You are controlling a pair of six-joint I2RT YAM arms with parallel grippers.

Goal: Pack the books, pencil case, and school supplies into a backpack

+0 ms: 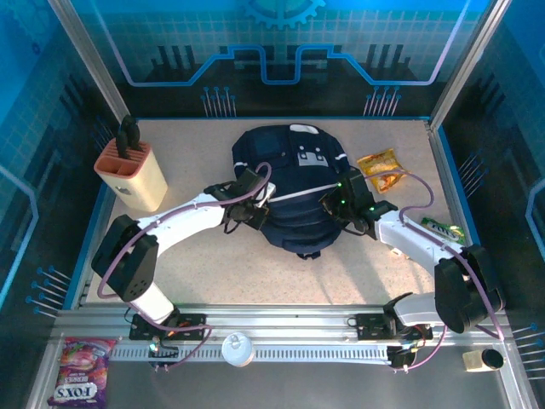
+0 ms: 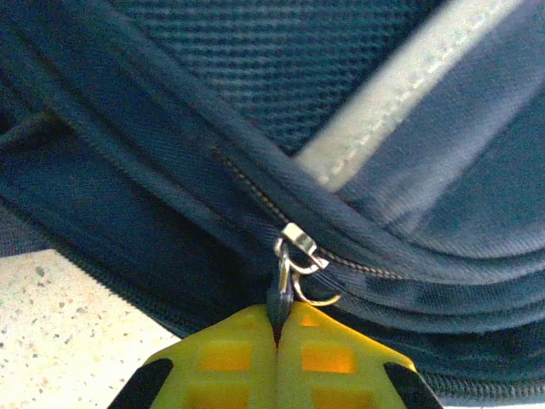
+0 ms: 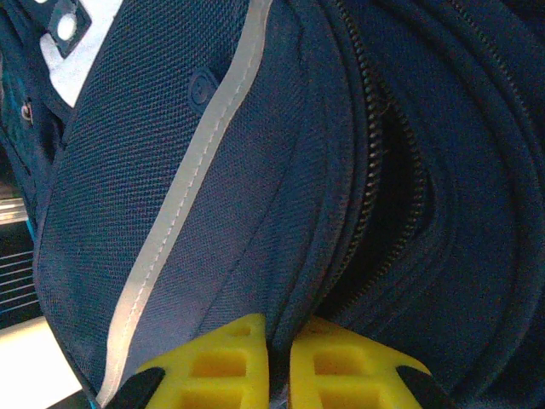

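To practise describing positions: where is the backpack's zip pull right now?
In the left wrist view, the zip pull sits low and centre on the backpack, pinched by the left gripper, just below the end of the pale stripe.

Bright, even light with a blue cast; wrist close-ups soft, yellow fingers [image 2: 228,360] out of focus

Speckled beige table [image 1: 213,264] and its load.
A dark navy backpack [image 1: 294,170] lies mid-surface, toward the far edge. A peach knife block [image 1: 136,177] sits near the left edge, a yellow-orange snack bag [image 1: 380,168] just right of the backpack, and a green packet [image 1: 444,228] by the right edge.
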